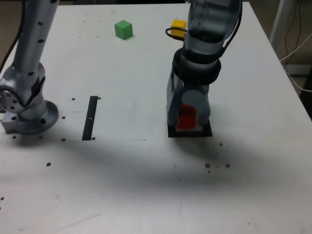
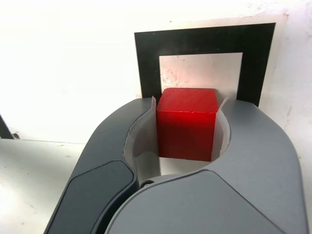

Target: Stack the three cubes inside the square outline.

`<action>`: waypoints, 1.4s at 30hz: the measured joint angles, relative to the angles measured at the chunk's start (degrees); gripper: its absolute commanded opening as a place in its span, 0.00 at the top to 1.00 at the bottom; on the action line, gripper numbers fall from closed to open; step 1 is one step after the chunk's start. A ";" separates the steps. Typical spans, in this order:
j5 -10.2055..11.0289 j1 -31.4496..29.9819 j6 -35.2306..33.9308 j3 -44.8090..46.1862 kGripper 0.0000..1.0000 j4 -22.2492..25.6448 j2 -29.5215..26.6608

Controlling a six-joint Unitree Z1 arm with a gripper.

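Over the square outline, my pincer holds the red cube tightly. I should centre it on the white middle before releasing; the yellow cube and green cube wait toward 12 o'clock.

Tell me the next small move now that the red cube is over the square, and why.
Probably open the tool and lift straight up. Its jaws clamp the red cube on both sides, and the cube sits over the white centre of the square outline. In the exterior view it looks down at table level, though contact is hard to confirm. The green cube and yellow cube wait behind.
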 measured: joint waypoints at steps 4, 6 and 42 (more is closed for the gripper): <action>0.84 0.45 0.00 0.08 0.61 -0.60 0.02; 1.08 0.82 0.00 0.19 0.59 -0.66 0.05; 3.01 9.99 7.77 6.48 0.01 0.34 -7.14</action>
